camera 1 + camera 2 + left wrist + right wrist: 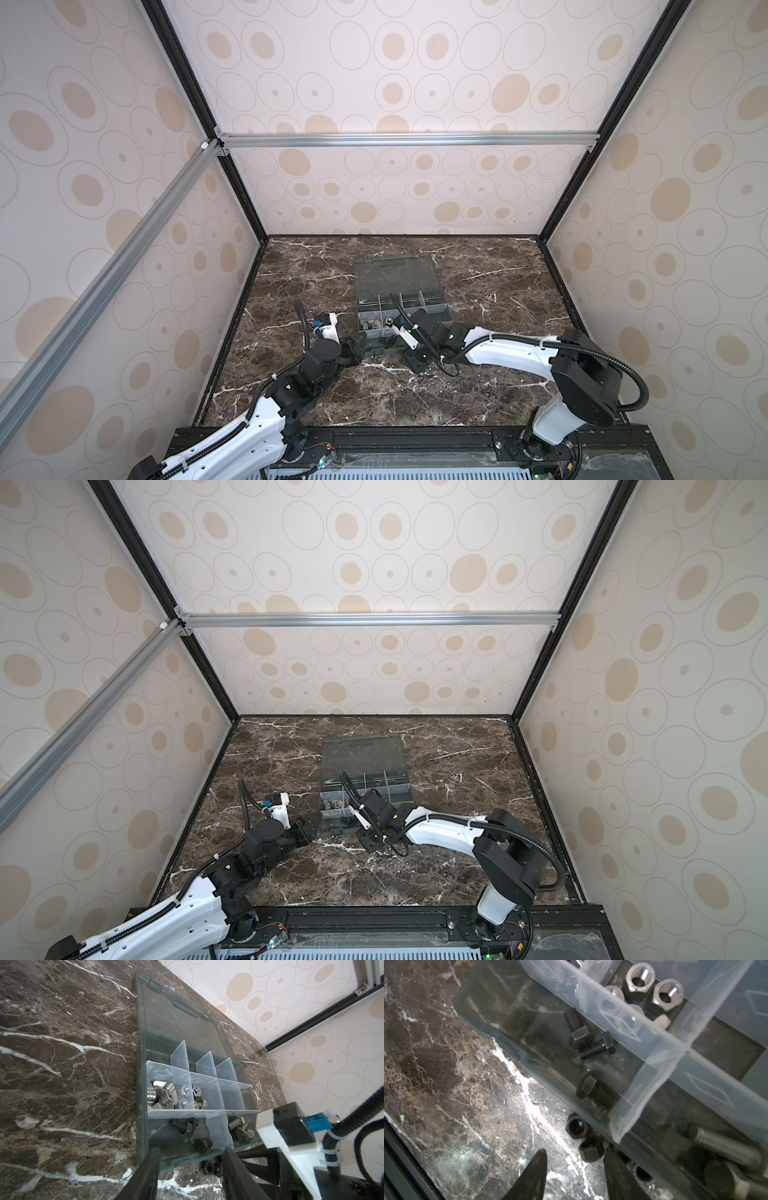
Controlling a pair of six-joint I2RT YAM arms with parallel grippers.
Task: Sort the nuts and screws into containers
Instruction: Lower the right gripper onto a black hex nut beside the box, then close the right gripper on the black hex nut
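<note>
Three black screws (596,1093) in one container (508,1012); lid (176,1022) embossing illegible

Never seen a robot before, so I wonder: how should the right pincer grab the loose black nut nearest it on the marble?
Pinch the black nut across two opposite outer flats, coming down from above. It lies low on the marble, with the box wall close by and a second nut beside it, so a sideways approach probably has no room.
</note>
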